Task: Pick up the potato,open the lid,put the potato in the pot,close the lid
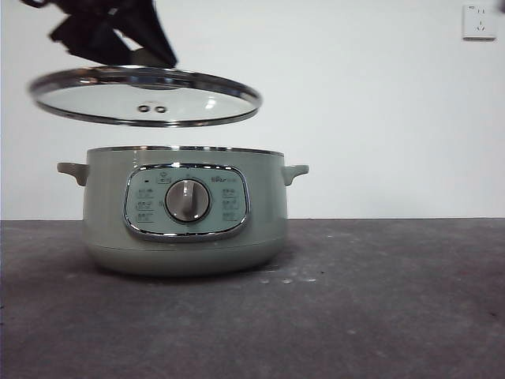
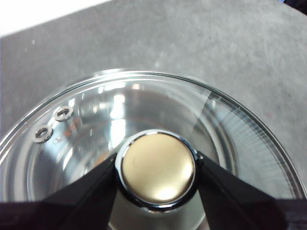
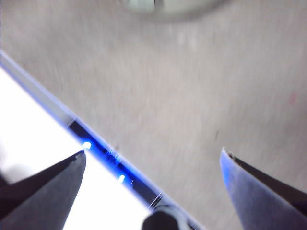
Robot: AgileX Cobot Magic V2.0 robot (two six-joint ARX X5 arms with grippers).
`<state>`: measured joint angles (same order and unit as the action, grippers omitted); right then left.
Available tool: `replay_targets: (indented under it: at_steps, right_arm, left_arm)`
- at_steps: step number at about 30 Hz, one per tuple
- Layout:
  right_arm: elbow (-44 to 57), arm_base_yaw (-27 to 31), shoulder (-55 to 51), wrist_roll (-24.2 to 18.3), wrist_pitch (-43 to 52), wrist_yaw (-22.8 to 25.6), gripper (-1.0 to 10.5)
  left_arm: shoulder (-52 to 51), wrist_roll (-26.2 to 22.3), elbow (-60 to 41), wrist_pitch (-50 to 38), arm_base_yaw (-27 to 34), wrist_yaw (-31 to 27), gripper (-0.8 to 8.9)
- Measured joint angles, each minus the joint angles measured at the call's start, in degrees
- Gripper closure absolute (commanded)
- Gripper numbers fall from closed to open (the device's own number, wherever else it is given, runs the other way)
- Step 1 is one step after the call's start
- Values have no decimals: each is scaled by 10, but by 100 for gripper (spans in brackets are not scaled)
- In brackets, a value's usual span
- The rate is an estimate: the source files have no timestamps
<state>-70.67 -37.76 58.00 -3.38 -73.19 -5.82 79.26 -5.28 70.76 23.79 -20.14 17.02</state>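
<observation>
— Holding the lid [image 1: 145, 96] clear of the pot [image 1: 183, 210], is it? Which arm?

— Left gripper [image 2: 157, 168]; its jaws are clamped on either side of the knob [image 2: 158, 167]. From the front, the lid hangs tilted above the pot, shifted toward one handle [image 1: 72, 170], with open air between the steel rim and the pot's mouth.

— So the lid is off. And the potato?

— I can't see it anywhere. The right gripper [image 3: 152, 165] has its jaws spread wide with nothing between them, over bare table [image 3: 192, 96] near the table's edge. The potato may already be inside, but the pot's wall hides the interior.

— What's left, then?

— At least closing the lid, I'd judge. There's room: the table [image 1: 379, 300] around the pot is open, and the lid needs only to slide back over centre and settle rim onto rim.
</observation>
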Motion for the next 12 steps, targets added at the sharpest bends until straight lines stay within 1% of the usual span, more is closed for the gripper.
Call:
replay_targets:
  at_steps: [2,5,12]
  right_arm:
    - [51,0,-47,15,3,0,477]
    - [85,0,-86,30,5,0,477]
    - [101,0,-150,56,9,1,478]
  left_arm:
    - [40,0,38,-11,-5,-10,822]
    - [75,0,58,-20,-6,-11,822]
    - [126,0,58,-33,-9,-14,822]
